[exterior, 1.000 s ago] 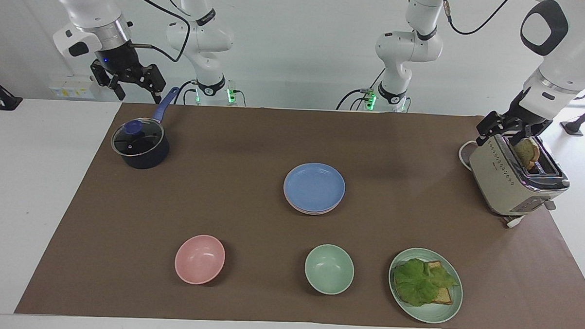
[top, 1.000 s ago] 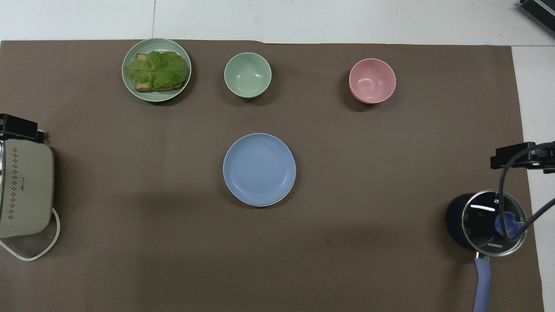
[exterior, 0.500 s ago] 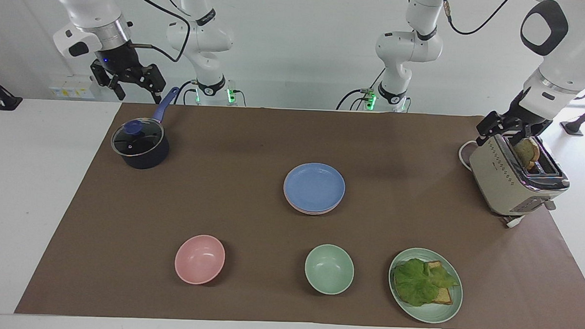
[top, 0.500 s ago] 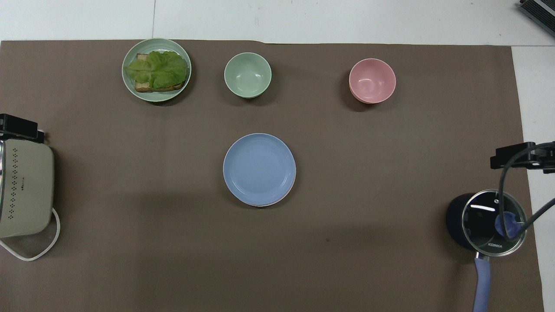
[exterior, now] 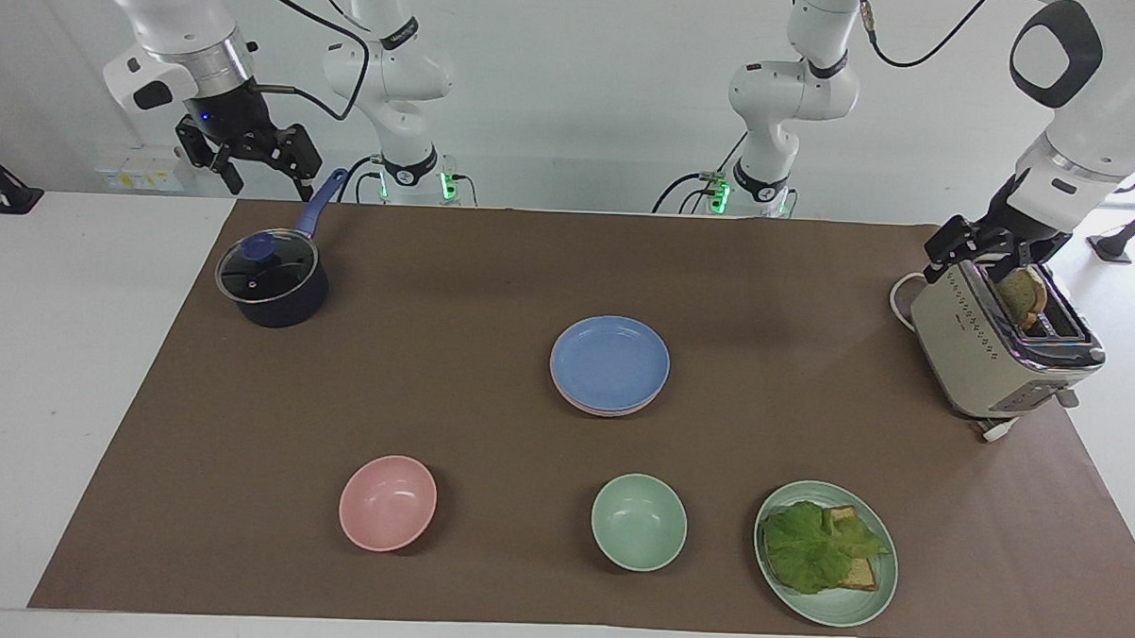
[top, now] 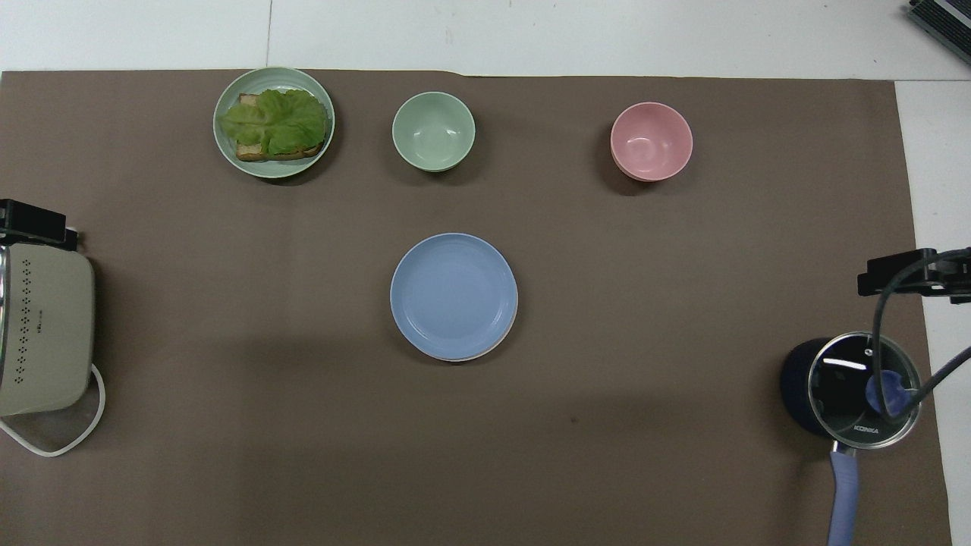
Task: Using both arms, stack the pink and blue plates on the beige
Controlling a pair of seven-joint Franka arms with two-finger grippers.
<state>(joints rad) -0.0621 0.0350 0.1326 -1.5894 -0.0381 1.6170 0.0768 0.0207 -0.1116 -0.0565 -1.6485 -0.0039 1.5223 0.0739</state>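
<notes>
The blue plate [exterior: 610, 361] [top: 454, 294] lies on top of a stack at the middle of the brown mat. Just under it a thin rim of the pink plate [exterior: 611, 412] shows. The beige plate is hidden. My right gripper [exterior: 268, 181] [top: 906, 274] hangs open in the air near the pot, at the right arm's end of the table. My left gripper [exterior: 980, 263] [top: 30, 224] stands open over the toaster at the left arm's end. Both are well apart from the stack and hold nothing.
A dark pot with a glass lid [exterior: 271, 280] sits near the right gripper. The toaster [exterior: 996, 348] holds a slice of toast [exterior: 1021, 295]. Farther from the robots stand a pink bowl [exterior: 387, 502], a green bowl [exterior: 638, 522] and a green plate [exterior: 845, 607] with bread and lettuce.
</notes>
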